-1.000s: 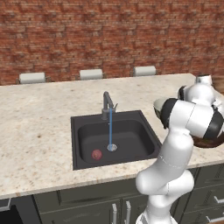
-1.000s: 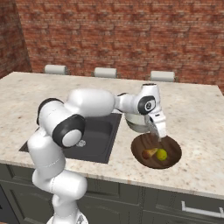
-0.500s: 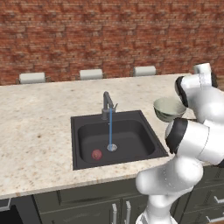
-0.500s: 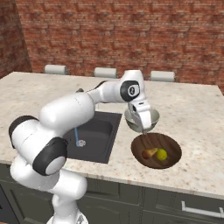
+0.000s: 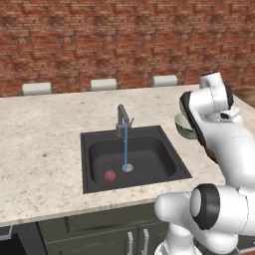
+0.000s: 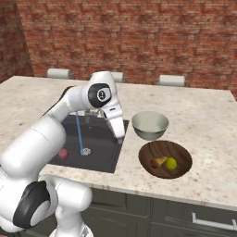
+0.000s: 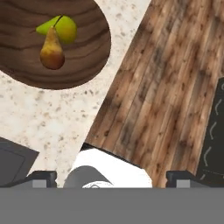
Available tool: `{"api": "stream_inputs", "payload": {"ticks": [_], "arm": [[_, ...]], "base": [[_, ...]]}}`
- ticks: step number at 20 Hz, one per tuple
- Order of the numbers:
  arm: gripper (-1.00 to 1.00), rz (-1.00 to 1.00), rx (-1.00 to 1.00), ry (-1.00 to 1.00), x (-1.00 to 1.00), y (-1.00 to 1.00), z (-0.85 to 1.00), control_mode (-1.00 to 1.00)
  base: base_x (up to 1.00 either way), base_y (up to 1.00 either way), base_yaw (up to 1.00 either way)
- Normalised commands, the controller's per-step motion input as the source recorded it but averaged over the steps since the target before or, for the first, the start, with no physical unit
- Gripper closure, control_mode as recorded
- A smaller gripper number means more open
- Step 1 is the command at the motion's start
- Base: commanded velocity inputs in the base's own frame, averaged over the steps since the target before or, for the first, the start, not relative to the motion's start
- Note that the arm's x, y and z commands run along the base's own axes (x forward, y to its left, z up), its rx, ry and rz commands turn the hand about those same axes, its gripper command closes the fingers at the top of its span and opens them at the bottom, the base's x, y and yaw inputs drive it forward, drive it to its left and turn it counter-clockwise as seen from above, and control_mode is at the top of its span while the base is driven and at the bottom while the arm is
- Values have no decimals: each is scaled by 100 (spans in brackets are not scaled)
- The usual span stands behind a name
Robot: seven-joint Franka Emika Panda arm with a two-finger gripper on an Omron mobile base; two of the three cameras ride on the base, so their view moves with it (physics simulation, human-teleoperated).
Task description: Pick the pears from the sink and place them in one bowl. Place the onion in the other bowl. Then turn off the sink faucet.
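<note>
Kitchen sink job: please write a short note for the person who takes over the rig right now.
Claw: open, holds nothing, above the sink's right edge, left of the grey bowl.
Pears: both in the wooden bowl, the yellow-green pear beside the brownish pear. Done.
Onion: in the sink, left of the drain. Not yet moved.
Grey bowl: empty, on the counter behind the wooden bowl.
Faucet: water is running.
Left: put the onion into the grey bowl, then turn the faucet off.
</note>
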Motion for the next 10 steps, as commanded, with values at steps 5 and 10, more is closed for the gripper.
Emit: {"api": "stream_inputs", "payload": {"ticks": [5,10], "arm": [[-100,27,15,1,-21,90,5,-100],[-100,56,29,2,0,88,-34,-100]], "base": [[0,0,0],[0,0,0]]}}
